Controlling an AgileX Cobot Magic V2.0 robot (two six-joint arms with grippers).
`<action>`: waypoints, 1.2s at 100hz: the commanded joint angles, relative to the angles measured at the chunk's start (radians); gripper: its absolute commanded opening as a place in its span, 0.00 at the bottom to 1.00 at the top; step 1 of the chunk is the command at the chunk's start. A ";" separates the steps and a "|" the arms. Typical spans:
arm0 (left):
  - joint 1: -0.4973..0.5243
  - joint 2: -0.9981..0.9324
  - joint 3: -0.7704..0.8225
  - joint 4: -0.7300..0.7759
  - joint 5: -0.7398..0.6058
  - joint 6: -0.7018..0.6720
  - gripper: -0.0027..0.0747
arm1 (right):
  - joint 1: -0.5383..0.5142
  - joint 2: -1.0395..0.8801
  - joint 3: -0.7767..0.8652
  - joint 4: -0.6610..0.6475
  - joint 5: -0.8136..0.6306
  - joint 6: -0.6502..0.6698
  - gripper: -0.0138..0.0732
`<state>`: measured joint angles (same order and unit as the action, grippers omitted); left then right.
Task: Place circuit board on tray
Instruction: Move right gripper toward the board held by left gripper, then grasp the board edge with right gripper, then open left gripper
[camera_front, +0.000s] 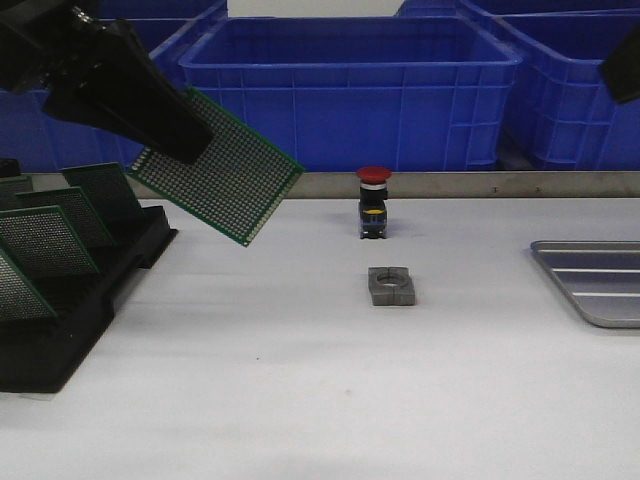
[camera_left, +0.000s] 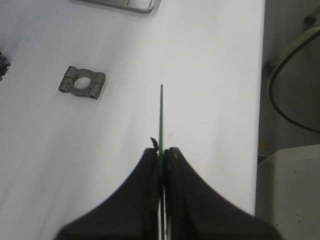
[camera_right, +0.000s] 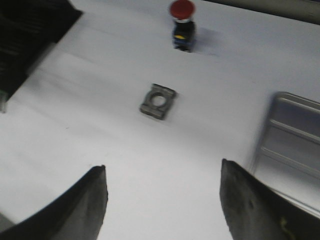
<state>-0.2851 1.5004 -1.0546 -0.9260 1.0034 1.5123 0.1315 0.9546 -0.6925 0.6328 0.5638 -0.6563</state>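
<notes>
One circuit board (camera_front: 222, 183) gripped, one tray (camera_front: 597, 281)

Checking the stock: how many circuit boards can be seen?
6 visible: one circuit board held aloft by the left end effector, five standing in the black rack at left. More may be hidden off-frame.

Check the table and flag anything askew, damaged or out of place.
Nothing looks damaged or spilled. The green perforated circuit board hangs tilted above the table, clamped in the left gripper, not yet on the silver-grey metal tray. A red-capped push button and a grey metal clamp block sit loose mid-table.
</notes>
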 joint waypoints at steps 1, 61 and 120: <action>-0.006 -0.030 -0.028 -0.064 0.005 -0.009 0.01 | 0.030 0.041 -0.053 0.157 -0.005 -0.202 0.74; -0.006 -0.030 -0.028 -0.064 0.005 -0.009 0.01 | 0.236 0.446 -0.173 0.842 0.112 -1.221 0.74; -0.006 -0.030 -0.028 -0.064 0.005 -0.009 0.01 | 0.324 0.654 -0.304 0.863 0.220 -1.231 0.73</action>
<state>-0.2851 1.5004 -1.0546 -0.9278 1.0034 1.5100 0.4566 1.6376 -0.9631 1.4338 0.7342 -1.8765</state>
